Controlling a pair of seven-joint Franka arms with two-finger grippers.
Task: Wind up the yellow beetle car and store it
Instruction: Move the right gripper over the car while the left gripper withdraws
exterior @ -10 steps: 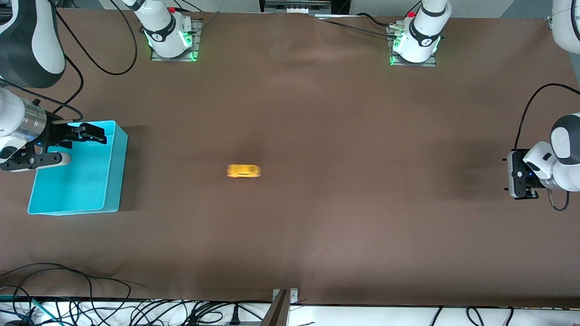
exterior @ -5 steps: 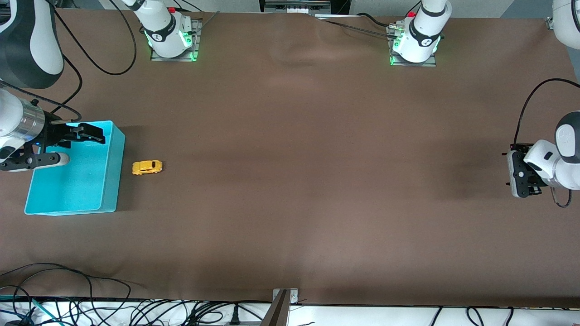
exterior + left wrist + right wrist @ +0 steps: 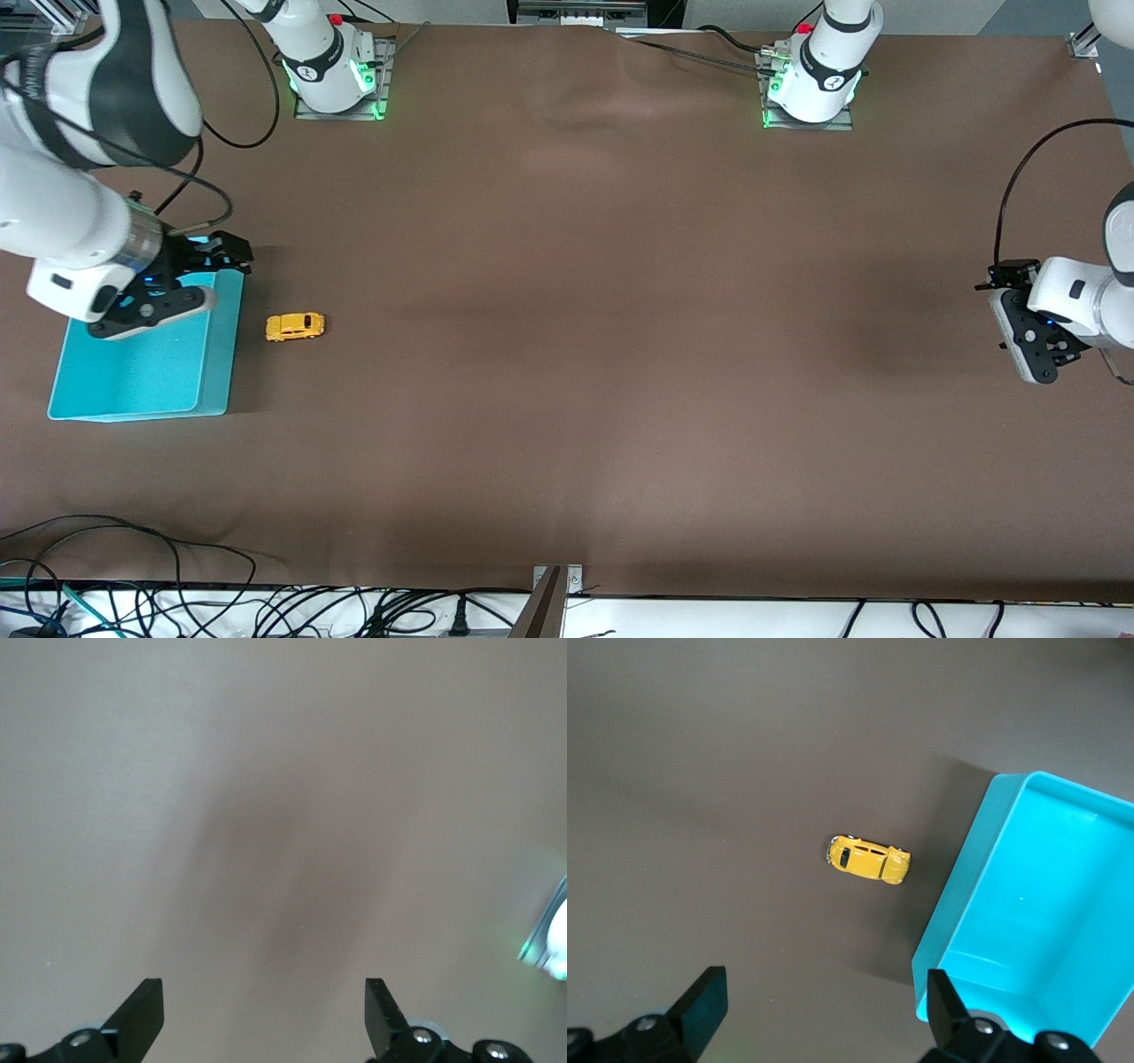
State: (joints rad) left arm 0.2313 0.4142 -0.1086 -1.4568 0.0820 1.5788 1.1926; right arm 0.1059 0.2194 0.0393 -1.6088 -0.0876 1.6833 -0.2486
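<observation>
A: Where was the small yellow-orange toy beetle car [image 3: 295, 326] with its dark windows?

B: On the brown bench [image 3: 620, 354], on its wheels, just beside the open turquoise plastic bin [image 3: 142, 390] and apart from its wall, at the right arm's end. It was not in the bin.

A: And the hands?

B: The right hand [image 3: 190, 275] hovered over the bin's corner nearest the car, fingers spread wide and holding nothing. The left hand [image 3: 1028, 341] waited over bare bench at its own end, well apart from the car, also fully open and empty.

A: So how far along was it?

B: Whether the car had been wound I couldn't tell from these views. Storing was clearly left: the car needed grasping and placing in the bin, probably by the right hand.
</observation>
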